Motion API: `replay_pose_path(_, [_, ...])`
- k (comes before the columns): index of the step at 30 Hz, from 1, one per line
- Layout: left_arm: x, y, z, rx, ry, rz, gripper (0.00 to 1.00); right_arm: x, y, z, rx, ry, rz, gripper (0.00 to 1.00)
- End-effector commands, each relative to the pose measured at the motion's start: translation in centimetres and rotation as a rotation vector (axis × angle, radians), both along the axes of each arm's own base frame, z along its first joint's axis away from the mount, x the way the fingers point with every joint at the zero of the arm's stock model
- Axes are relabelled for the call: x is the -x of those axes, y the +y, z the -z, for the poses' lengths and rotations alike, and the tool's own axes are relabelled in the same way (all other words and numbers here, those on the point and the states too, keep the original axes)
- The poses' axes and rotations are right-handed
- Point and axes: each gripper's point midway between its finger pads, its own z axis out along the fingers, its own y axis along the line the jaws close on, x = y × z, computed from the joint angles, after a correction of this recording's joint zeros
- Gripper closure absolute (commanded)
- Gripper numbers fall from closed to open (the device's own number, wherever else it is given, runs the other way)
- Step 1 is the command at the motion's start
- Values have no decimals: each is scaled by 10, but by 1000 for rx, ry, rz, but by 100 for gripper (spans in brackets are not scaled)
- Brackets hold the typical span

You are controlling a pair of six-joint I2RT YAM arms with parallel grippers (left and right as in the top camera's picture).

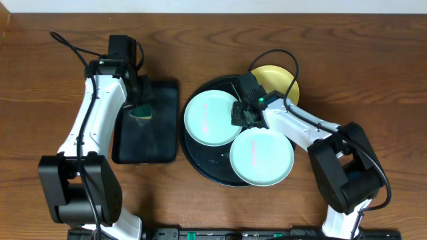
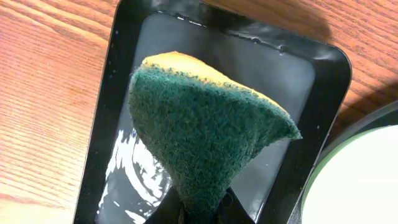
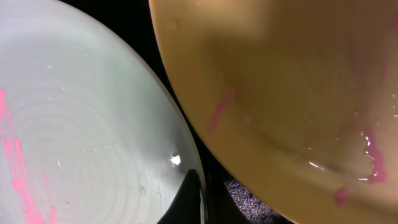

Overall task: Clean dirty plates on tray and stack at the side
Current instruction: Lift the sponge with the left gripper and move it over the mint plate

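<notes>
The left gripper point(image 2: 200, 214) is pinching a coarse green sponge point(image 2: 205, 130). The right gripper point(image 1: 244, 115) is pinching the rim of a slick, pink-streaked plate point(image 3: 81, 124).

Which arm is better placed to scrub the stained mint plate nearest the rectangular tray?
Left. The left hand grips the green sponge over the wet rectangular tray, beside that mint plate. The right hand sits at that plate's other rim, over the round tray, with no sponge.

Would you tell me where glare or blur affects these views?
Left wrist: white glare on the wet black rectangular tray; the green scouring sponge is sharp. Right wrist: the pale yellow plastic plate looks soft, with wet glints. Overhead: evenly lit, crisp.
</notes>
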Motion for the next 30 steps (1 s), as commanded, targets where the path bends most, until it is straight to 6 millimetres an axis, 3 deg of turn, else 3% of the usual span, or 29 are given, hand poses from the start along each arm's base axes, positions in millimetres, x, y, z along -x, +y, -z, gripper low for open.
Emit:
replay_pose_path(1, [0, 3, 0, -14, -3, -21, 93, 2, 2, 7, 13, 9, -9, 99])
replay_pose_path(15, [-1, -3, 0, -14, -4, -6, 93, 1, 2, 7, 13, 8, -9, 99])
replay_pose_path(18, [-3, -20, -1, -11, -15, 31, 93, 1, 3, 7, 11, 5, -9, 99])
replay_pose_path(24, [-7, -74, 1, 25, -44, 84, 92, 1, 4, 6, 4, 5, -11, 99])
replay_pose_path(30, [4, -125, 29, 40, 22, 123, 92, 1, 4, 6, 3, 6, -11, 99])
